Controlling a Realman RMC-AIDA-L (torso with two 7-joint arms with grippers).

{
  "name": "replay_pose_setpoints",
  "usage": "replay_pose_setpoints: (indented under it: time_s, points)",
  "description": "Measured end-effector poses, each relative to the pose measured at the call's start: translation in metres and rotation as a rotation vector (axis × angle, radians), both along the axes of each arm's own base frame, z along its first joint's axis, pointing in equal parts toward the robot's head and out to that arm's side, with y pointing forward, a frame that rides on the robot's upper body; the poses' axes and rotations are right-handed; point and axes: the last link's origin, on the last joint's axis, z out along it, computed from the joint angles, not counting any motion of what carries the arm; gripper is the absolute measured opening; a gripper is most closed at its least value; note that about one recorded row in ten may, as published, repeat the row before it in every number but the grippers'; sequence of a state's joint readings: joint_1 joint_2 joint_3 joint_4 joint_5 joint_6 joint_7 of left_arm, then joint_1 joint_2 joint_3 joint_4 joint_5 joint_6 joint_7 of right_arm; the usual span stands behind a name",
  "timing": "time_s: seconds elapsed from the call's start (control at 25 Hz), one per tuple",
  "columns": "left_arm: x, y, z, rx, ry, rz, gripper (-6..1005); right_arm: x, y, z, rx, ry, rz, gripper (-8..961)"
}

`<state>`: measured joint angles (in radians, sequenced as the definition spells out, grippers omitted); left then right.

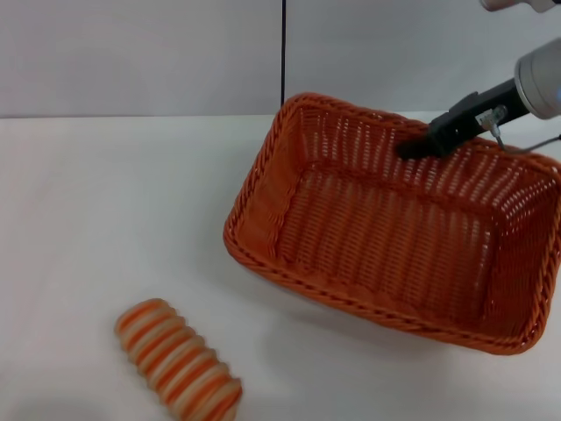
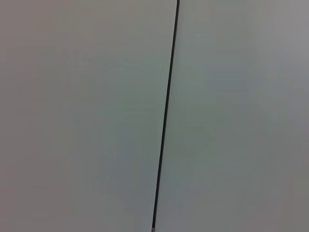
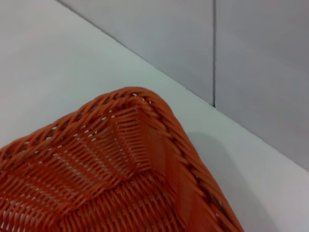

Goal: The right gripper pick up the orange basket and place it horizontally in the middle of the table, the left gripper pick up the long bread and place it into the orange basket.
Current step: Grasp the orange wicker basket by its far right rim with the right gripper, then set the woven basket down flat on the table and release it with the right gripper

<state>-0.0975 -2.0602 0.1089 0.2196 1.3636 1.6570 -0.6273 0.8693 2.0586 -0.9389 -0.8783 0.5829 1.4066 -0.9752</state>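
The orange basket (image 1: 259,168) sits skewed right of the table's (image 1: 105,202) middle, one corner pointing to the far wall. My right gripper (image 1: 414,147) reaches in from the upper right, its black jaw closed over the basket's far rim. The right wrist view shows one braided corner of the basket (image 3: 145,104), and the shadow beside it suggests that corner is off the white table (image 3: 58,63). The long bread (image 1: 178,360), striped orange and cream, lies on the table at the near left, well apart from the basket. My left gripper is out of view.
A grey wall (image 1: 140,53) with a dark vertical seam (image 1: 283,48) stands behind the table. The left wrist view holds only that wall and its seam (image 2: 166,116). Bare white tabletop spreads left of the basket.
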Motion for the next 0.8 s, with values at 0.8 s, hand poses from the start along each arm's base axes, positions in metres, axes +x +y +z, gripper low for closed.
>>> replay_pose_setpoints:
  time_s: [0.8]
  points:
    - [-0.001,-0.005,-0.003,0.001,-0.003,0.009,784,-0.043,-0.003,-0.039,-0.122,0.042,0.346,224]
